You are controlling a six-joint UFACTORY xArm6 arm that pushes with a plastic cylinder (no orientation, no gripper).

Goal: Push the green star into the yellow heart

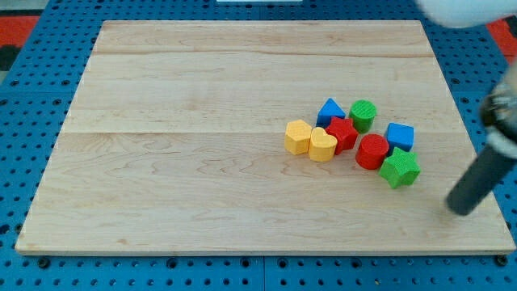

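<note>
Tip (462, 208) sat on the tabletop (202, 162) toward the view's right, just right of and a little below the green star (400, 168), apart from it. No fingers existed on this rod, so nothing was open, closed or gripped. Star lay at the cluster's lower right, touching the red cylinder (372, 151) and just below the blue cube (400, 135). Yellow heart (322, 145) stood further left, past that cylinder. A straight leftward shove would likely carry the cylinder along; better, I judged, to steer the star below the cylinder, then up-left into the heart.

Two yellow (298, 137), two red (342, 132), two blue (330, 111), two green blocks (363, 115).
</note>
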